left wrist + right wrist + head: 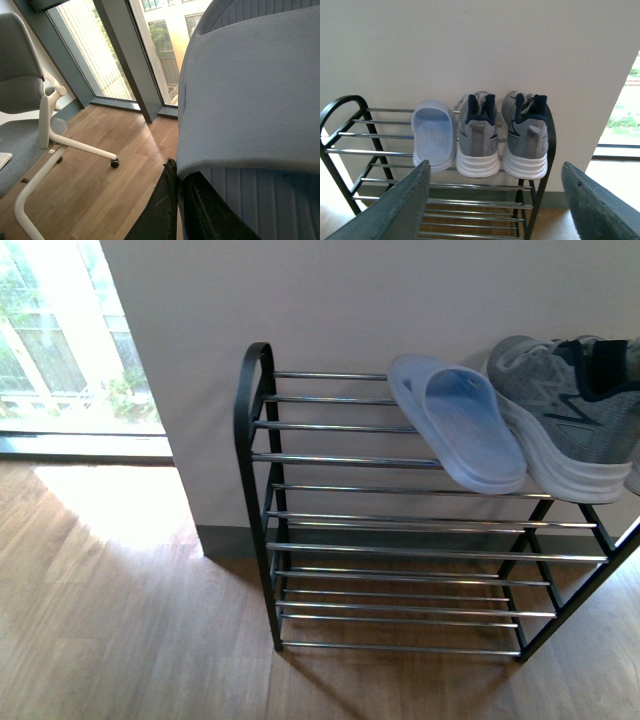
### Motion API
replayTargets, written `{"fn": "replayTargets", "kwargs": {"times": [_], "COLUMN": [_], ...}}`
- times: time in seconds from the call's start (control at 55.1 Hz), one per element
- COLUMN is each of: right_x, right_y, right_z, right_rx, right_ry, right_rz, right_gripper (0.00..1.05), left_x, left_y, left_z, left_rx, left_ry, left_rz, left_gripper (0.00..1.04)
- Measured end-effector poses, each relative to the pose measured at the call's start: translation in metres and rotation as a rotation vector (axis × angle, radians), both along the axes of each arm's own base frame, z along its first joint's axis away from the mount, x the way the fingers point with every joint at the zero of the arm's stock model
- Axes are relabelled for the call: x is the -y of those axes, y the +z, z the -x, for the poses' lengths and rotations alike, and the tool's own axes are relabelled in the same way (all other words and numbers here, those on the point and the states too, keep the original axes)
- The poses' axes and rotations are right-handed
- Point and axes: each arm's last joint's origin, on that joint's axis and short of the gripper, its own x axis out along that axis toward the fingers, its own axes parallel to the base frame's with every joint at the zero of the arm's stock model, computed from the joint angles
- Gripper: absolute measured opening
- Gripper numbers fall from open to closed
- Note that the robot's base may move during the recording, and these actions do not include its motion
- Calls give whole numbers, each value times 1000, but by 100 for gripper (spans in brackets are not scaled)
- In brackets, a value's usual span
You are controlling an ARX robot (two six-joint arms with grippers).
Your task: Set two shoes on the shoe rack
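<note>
One pale blue slide (260,95) is held tight in the left gripper (180,200), whose black fingers (160,210) are closed on its edge. It fills the left wrist view, and only floor, window and an office chair are seen behind it, so the shoe rack (262,500) is not in front of that arm. On the rack's top shelf, the other slide (434,132) lies beside the two grey sneakers (501,132), heels toward the front edge. The top shelf's left end has bare bars. The right gripper (495,200) is wide open and holds nothing.
</note>
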Motion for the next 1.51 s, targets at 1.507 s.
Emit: {"fn": "replayTargets", "kwargs": {"times": [1.507], "right_x": [0], "right_y": [0], "right_z": [0], "right_rx": [-1], "right_ry": [-6], "right_rz": [-3], "right_gripper": [96], "left_x": [140], "left_y": [-52], "left_z": [-342], "left_rx": [-592], "left_ry": [-448], "left_rz": [311], "left_gripper": [31]}}
